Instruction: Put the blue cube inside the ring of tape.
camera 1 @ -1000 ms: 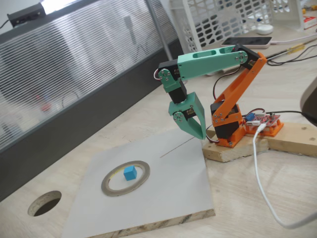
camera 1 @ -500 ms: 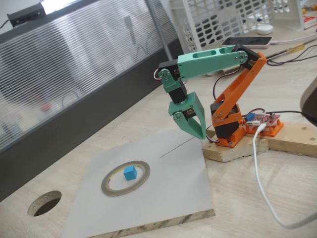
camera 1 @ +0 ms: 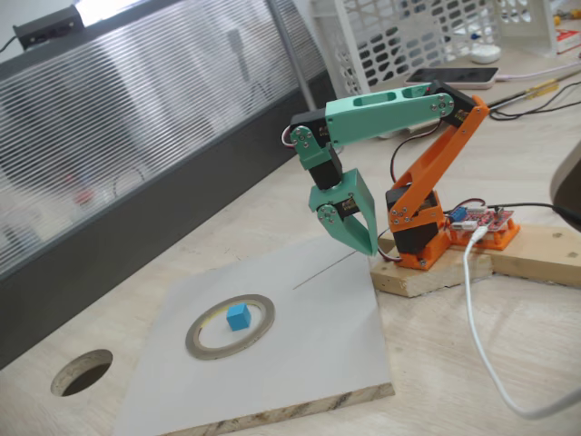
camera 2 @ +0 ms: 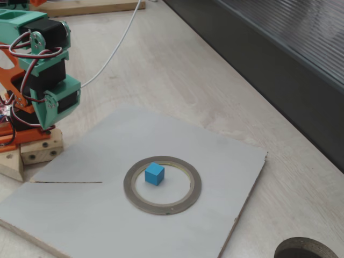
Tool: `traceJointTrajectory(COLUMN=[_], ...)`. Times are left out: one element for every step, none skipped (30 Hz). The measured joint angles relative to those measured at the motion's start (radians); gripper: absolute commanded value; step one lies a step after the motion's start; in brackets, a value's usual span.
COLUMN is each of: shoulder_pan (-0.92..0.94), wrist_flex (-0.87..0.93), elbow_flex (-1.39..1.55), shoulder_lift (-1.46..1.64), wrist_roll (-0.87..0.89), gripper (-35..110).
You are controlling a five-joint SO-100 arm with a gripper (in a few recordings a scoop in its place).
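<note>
My table (camera 1: pixel 508 363) is pale wood with a round hole (camera 1: pixel 82 372) near the left. A white board (camera 1: pixel 300 363) lies on it. On the far left runs a ribbed translucent panel (camera 1: pixel 136 118) over a dark base; a white lattice basket (camera 1: pixel 408 36) stands far right.

Item count, both fixed views:
- blue cube (camera 1: pixel 238 316) (camera 2: pixel 154 173): 1, left of centre in one view, lower centre in the other
- ring of tape (camera 1: pixel 230 326) (camera 2: pixel 162 185): 1, encircling the cube
- grey board (camera 1: pixel 309 363) (camera 2: pixel 97 215): 1, lower half of frame
- round hole (camera 1: pixel 82 371) (camera 2: pixel 301 251) in the tabletop: 1, lower left in one view, lower right corner in the other
- robot arm (camera 1: pixel 386 113): 1, green and orange, centre right
- gripper (camera 1: pixel 356 232): 1
- wooden base block (camera 1: pixel 508 259): 1, right
- white cable (camera 1: pixel 481 345): 1, lower right
- white lattice basket (camera 1: pixel 408 36): 1, top
- phone (camera 1: pixel 454 76): 1, upper right
</note>
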Motion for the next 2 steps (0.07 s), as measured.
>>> traceJointTrajectory(shoulder_pan=[0.000,0.000], wrist_flex=[0.000,0.000], elbow_flex=[0.000,0.000], shoulder_lift=[0.000,0.000], wrist_roll=[0.000,0.000], gripper=[0,0])
